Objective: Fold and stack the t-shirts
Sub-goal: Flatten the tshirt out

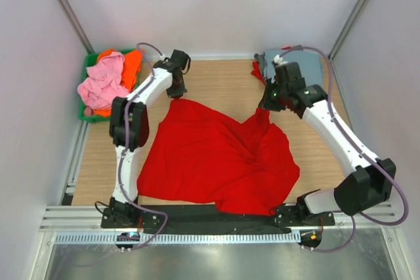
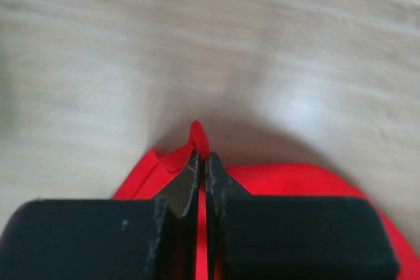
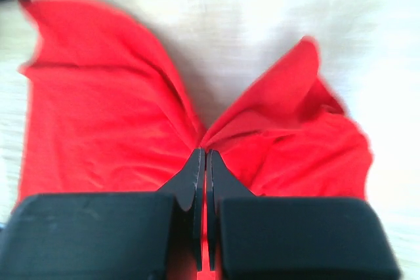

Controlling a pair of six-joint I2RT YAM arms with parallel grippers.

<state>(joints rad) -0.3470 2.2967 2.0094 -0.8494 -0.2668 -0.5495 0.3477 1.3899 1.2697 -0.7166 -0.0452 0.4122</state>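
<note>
Fingers [image 2: 186,181] of the left gripper [image 1: 177,91] are pinching fully shut on a corner of the red t-shirt [image 1: 210,155] lying spread just right of the green bin [image 1: 89,63], while the right gripper [image 1: 268,104] is clamping shut on a raised fold farther from that bin.

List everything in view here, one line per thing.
red t-shirt: one, bright red, crumpled across the table's middle
pink t-shirt: one, pink, heaped in the bin
orange t-shirt: one, orange, in the bin behind the pink
grey-blue t-shirt: one, grey-blue, far right corner
red cloth: one bit, red, at the grey-blue t-shirt's left edge
green bin: one, green, far left corner
table: one, light wood
left gripper: one, black, shut on the red t-shirt's far left corner
right gripper: one, black, shut on its far right edge
</note>
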